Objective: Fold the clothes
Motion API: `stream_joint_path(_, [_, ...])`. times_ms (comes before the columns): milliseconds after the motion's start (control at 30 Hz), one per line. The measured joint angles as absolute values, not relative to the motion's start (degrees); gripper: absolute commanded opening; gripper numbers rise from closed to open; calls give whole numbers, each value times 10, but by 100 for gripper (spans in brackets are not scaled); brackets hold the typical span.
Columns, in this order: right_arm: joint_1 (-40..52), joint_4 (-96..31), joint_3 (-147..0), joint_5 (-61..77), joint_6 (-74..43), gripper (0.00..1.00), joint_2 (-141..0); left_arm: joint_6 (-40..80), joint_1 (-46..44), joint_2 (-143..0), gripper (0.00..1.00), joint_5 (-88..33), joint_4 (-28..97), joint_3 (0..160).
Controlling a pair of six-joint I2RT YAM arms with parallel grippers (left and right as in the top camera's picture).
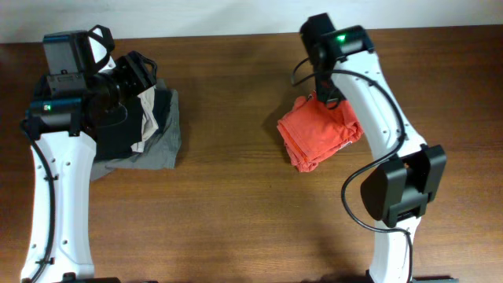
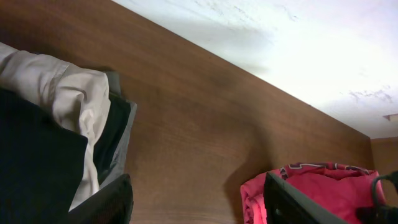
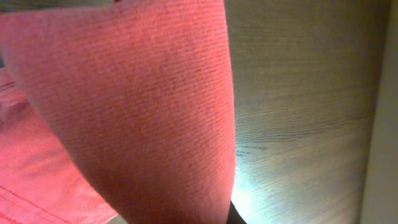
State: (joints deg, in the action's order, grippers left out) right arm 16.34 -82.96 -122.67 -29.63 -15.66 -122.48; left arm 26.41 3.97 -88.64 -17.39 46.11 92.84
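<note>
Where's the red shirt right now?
Overhead, the shirt hangs folded from the right gripper over the right side of the table, partly under the right arm, far from the dark pile on the left.

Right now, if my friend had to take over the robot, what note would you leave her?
The left gripper: jaws open and empty, by the pile of folded black, beige and grey garments.
The right gripper: at the far edge of the red-orange T-shirt. Red cloth fills its wrist view, and its jaws are nearly shut on it.
Done: the T-shirt hangs as a small folded bundle from the right gripper.
Left: probably set the T-shirt down, let go, then neaten the bundle if an edge sticks out.
</note>
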Motion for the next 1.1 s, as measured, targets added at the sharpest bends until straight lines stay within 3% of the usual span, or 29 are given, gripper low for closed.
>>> stream_joint_path(567, [263, -846, -1223, -291, -165, 4, -1225, 271, 40, -897, 67, -176, 461, 925])
stream_joint_path(933, [295, -801, -1121, -289, -177, 4, -1225, 271, 40, -897, 68, -176, 461, 925])
stream_joint_path(1100, [296, -823, -1121, -367, -191, 4, -1225, 271, 40, -897, 68, -176, 460, 925])
